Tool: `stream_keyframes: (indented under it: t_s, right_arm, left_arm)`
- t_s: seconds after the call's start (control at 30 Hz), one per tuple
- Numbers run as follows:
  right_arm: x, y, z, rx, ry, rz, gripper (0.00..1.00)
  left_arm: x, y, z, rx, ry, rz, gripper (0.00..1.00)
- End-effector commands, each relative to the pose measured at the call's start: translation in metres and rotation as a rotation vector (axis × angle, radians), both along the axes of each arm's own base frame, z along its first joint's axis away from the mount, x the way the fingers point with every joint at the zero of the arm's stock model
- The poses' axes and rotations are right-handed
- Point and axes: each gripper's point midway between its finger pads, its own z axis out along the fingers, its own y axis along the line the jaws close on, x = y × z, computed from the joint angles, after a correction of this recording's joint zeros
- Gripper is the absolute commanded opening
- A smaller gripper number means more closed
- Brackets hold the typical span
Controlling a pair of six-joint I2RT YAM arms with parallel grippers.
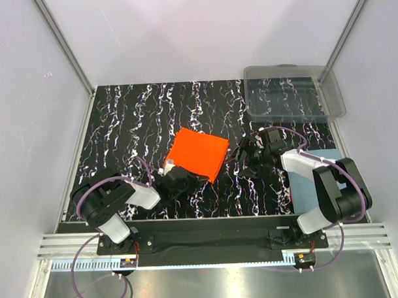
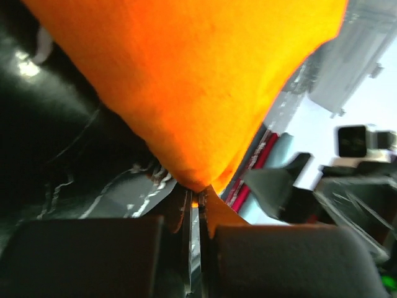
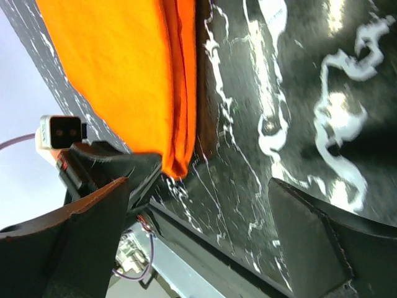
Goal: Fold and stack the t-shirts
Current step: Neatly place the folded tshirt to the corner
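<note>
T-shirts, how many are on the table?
4: orange t-shirt mid-table, held by the left gripper; blue-grey t-shirt partly hidden beneath the right arm, with a red and a dark one stacked under it. Others may be hidden.

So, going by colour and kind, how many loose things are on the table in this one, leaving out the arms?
orange t-shirt: 1
blue-grey t-shirt: 1, partly hidden under the right arm
red t-shirt: 1, under the blue-grey one
dark t-shirt: 1, under the blue-grey one
clear plastic bin: 1
Total: 5
</note>
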Motion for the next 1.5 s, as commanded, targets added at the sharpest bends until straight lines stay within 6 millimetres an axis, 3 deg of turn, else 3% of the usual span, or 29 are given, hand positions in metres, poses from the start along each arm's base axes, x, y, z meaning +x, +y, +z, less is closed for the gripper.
stream_keyframes:
  t_s: [0.0,0.17,0.4,0.53,0.57,0.67,0.77,0.87,1.0,1.17,1.27,1.3,1.37,1.4,1.47]
  right_arm:
    - [0.018,0.020,0.010,0.090,-0.074,0.004,1.00]
    - [0.032,0.040,0.011,0.205,-0.085,-0.059,1.00]
    - [0.039,0.061,-0.009,0.299,-0.051,-0.067,1.00]
    - [0.047,0.064,-0.021,0.294,0.000,-0.108,0.99]
    - [0.043,0.064,-0.031,0.276,0.045,-0.117,0.96]
    - [0.046,0.062,-0.037,0.263,0.063,-0.171,0.77]
    - [0.051,0.059,-0.038,0.236,0.054,-0.208,0.66]
    - [0.059,0.055,-0.037,0.208,0.030,-0.238,0.67]
    - [0.069,0.055,-0.039,0.177,0.005,-0.233,0.77]
    - [0.077,0.053,-0.047,0.151,-0.008,-0.255,0.70]
    - [0.081,0.052,-0.048,0.133,-0.027,-0.250,0.58]
    - [0.081,0.052,-0.050,0.123,-0.037,-0.238,0.39]
    - [0.083,0.050,-0.048,0.107,-0.050,-0.236,0.18]
    - [0.085,0.049,-0.047,0.079,-0.083,-0.214,0.12]
    - [0.084,0.039,-0.042,0.004,-0.100,-0.210,0.09]
  left_arm:
    - [0.004,-0.009,0.036,-0.090,-0.082,-0.042,0.00]
    - [0.006,-0.006,0.056,-0.123,-0.088,-0.046,0.00]
    - [0.006,0.002,0.071,-0.133,-0.097,-0.052,0.00]
    - [0.007,0.007,0.076,-0.151,-0.101,-0.037,0.00]
    - [0.007,0.007,0.079,-0.153,-0.108,-0.037,0.00]
    - [0.007,0.007,0.082,-0.157,-0.112,-0.037,0.00]
    - [0.003,0.006,0.086,-0.168,-0.110,-0.059,0.00]
    - [0.001,0.006,0.086,-0.172,-0.109,-0.064,0.00]
    - [-0.001,0.010,0.085,-0.174,-0.111,-0.060,0.00]
    - [-0.005,0.011,0.084,-0.178,-0.109,-0.067,0.00]
    - [-0.007,0.011,0.083,-0.179,-0.106,-0.074,0.00]
    - [-0.008,0.011,0.082,-0.180,-0.105,-0.077,0.00]
    - [-0.009,0.012,0.082,-0.184,-0.098,-0.080,0.00]
    - [-0.012,0.012,0.080,-0.185,-0.093,-0.084,0.00]
    - [-0.018,0.014,0.073,-0.167,-0.064,-0.108,0.07]
